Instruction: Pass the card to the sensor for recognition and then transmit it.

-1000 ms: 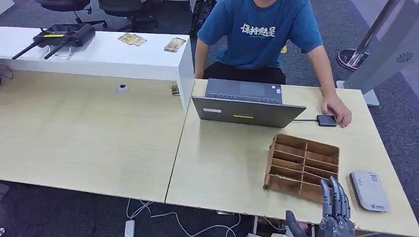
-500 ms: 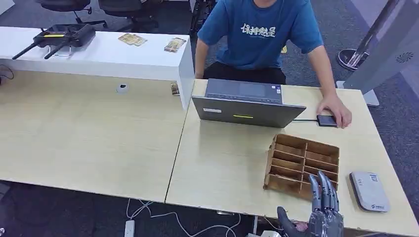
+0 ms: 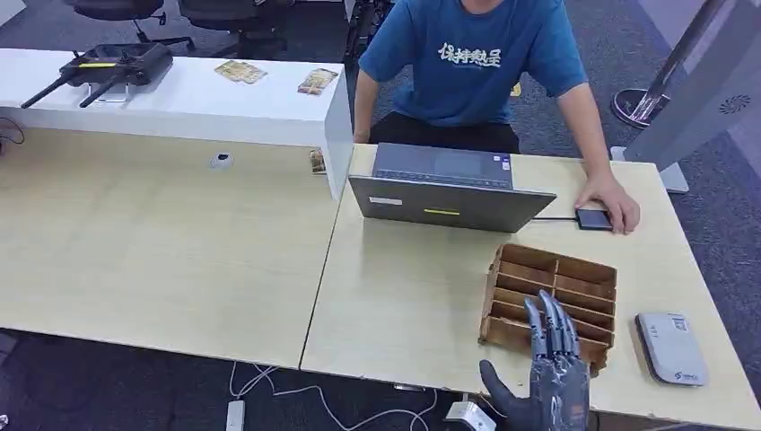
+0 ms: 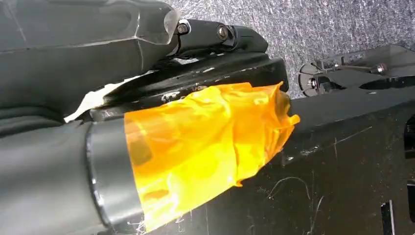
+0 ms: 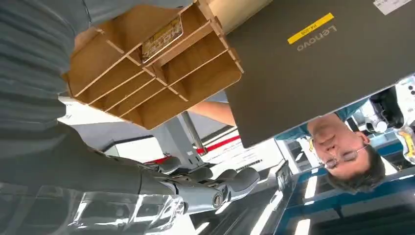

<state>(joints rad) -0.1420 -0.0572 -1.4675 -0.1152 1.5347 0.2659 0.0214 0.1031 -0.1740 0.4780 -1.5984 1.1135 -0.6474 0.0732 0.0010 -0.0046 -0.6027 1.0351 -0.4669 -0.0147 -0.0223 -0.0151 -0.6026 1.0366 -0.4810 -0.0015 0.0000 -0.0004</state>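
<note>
The right robot hand (image 3: 547,373) rose from the near edge of the desk (image 3: 404,296), its fingers straight, apart and holding nothing, with the thumb spread out to its left. Its fingertips reached over the near compartments of the wooden slotted organizer (image 3: 552,301) — whether they touched the wood could not be told. In the right wrist view a card (image 5: 162,33) stood in one compartment of the organizer (image 5: 161,78), just beyond the thick grey thumb (image 5: 205,188); from the head view the card itself could not be made out in the slots.

A white card sensor (image 3: 671,347) lay flat on the desk just to the right of the organizer, near the right robot hand but apart from it. Beyond the organizer stood a grey laptop (image 3: 449,202), its lid towards the robot. A person in a blue shirt (image 3: 471,58) sat behind it, one hand (image 3: 615,199) resting on a small dark device (image 3: 592,218) — cabled to the laptop.

The left wrist view looked at orange tape (image 4: 205,147) wrapped round a dark part; the left robot hand's state could not be told.
</note>
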